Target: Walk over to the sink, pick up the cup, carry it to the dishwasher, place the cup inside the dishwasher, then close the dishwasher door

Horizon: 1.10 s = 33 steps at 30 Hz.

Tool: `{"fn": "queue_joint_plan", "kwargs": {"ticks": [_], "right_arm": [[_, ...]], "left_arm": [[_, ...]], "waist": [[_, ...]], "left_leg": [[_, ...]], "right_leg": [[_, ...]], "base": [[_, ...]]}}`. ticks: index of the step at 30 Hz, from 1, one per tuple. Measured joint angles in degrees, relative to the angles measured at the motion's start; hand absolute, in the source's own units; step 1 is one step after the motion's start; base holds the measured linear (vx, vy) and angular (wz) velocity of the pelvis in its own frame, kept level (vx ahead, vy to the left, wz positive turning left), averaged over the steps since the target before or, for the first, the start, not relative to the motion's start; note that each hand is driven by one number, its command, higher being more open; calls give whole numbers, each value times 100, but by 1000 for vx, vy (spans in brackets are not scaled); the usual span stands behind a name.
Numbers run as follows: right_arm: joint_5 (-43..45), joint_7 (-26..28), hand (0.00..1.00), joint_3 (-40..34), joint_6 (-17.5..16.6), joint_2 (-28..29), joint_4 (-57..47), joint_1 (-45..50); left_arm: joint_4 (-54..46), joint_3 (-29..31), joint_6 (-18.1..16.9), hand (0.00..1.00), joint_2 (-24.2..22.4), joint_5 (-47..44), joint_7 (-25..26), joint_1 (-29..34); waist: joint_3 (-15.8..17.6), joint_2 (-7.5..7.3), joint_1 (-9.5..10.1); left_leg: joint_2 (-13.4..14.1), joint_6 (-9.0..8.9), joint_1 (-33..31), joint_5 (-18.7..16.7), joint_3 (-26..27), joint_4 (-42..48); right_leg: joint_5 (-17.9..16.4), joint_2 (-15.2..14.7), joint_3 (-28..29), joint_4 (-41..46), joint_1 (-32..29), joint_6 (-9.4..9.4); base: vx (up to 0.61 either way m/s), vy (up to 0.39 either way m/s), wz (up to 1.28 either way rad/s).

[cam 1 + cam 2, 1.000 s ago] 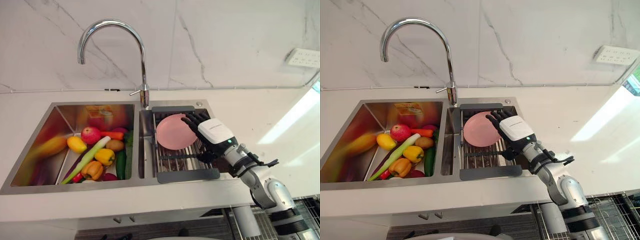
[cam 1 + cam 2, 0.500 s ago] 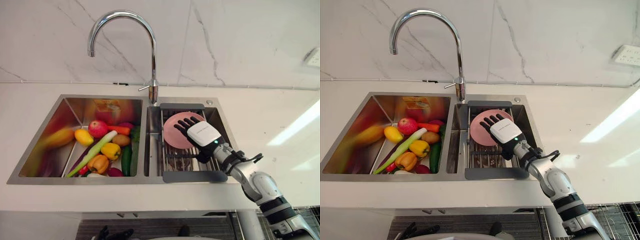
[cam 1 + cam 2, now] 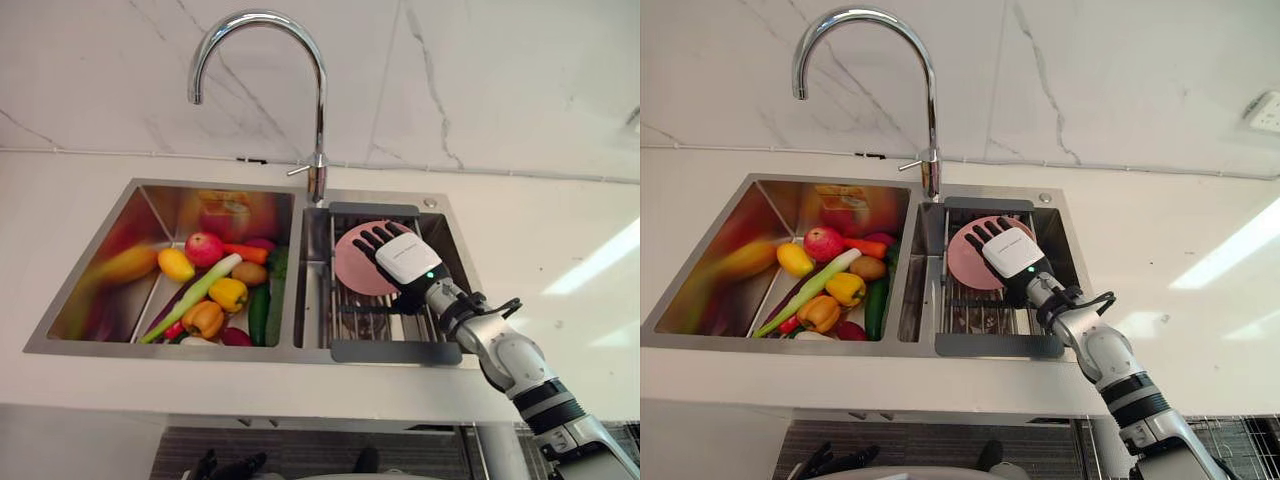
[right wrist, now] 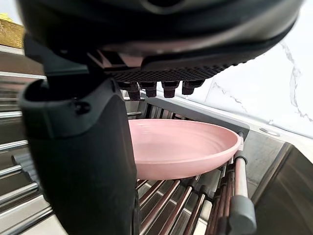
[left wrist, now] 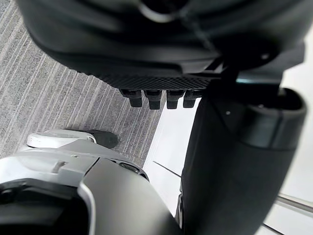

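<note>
Fingers (image 3: pixel 372 238) of the right hand (image 3: pixel 408 260) are stretched out straight and slightly spread, gripping nothing. We see them reaching over the right part of a pink plate (image 3: pixel 349 268), their tips near its far rim. What lies under the hand looks to us like a shallow plate rather than a cup. In the right wrist view the fingers hang just above the plate (image 4: pixel 190 147), with a strip of rack bars visible between the tips and the rim. The thumb (image 4: pixel 83 161) stands apart from them at the plate's near side, and we cannot tell whether it touches. The plate rests tilted on a metal rack (image 3: pixel 385 322) set in the right one of the 2 basins of a steel sink (image 3: pixel 200 352). That sink is sunk into a pale worktop (image 3: pixel 560 240), and a curved tap (image 3: pixel 320 90) rises behind the divider. The left basin holds a pile of produce, well apart from the hand: a red apple (image 3: pixel 204 248), a lemon (image 3: pixel 176 264), a carrot (image 3: pixel 246 253), a yellow pepper (image 3: pixel 229 293), an orange pepper (image 3: pixel 203 318), a cucumber (image 3: pixel 258 314) and a long pale green stalk (image 3: pixel 196 296) lying across them. We find the left hand (image 5: pixel 161 63) in its own wrist view, above grey floor (image 5: pixel 54 107), with its fingers relaxed and holding nothing.
</note>
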Motion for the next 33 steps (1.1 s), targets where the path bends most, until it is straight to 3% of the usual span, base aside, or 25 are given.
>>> {"fn": "queue_joint_plan", "kwargs": {"ticks": [2, 3, 11, 23, 33], "right_arm": [[1, -28, 100, 2, 95, 3, 56, -25], [1, -53, 0, 2, 109, 5, 85, -36], [-13, -301, 0, 92, 336, 30, 489, -124], [-104, -1907, 0, 221, 926, 400, 1645, -443], [400, -2356, 0, 181, 1194, 343, 1848, -579]], "left_arm": [[0, -6, -14, 100, -1, 0, 13, 0], [0, -8, -18, 100, -1, 0, 16, 0], [-22, -25, -102, 100, 0, 215, 204, 3], [-236, -248, -327, 100, -9, 441, 584, 100], [-386, -239, -374, 100, -67, 441, 685, 227]], "waist": [[4, -6, 1], [5, -10, 1], [17, -49, 13], [30, -45, 56], [74, 15, 62]], "left_leg": [[-24, 12, -3, 16, -29, -16], [-31, 15, -6, 19, -36, -18], [-74, 43, -31, 65, -82, -48], [-72, 21, -87, 174, -187, -70], [-5, -51, -205, 229, -235, -61]], "right_leg": [[4, -21, -22, 0, 5, 6], [6, -28, -27, 0, 6, 9], [23, -72, -71, 0, 5, 32], [2, -83, -184, 0, -13, 49], [-16, -35, -269, 0, -98, 17]], "base": [[-13, 34, 6], [-19, 42, 7], [-13, 21, 3], [-21, 7, 3], [-16, 0, 2]]}}
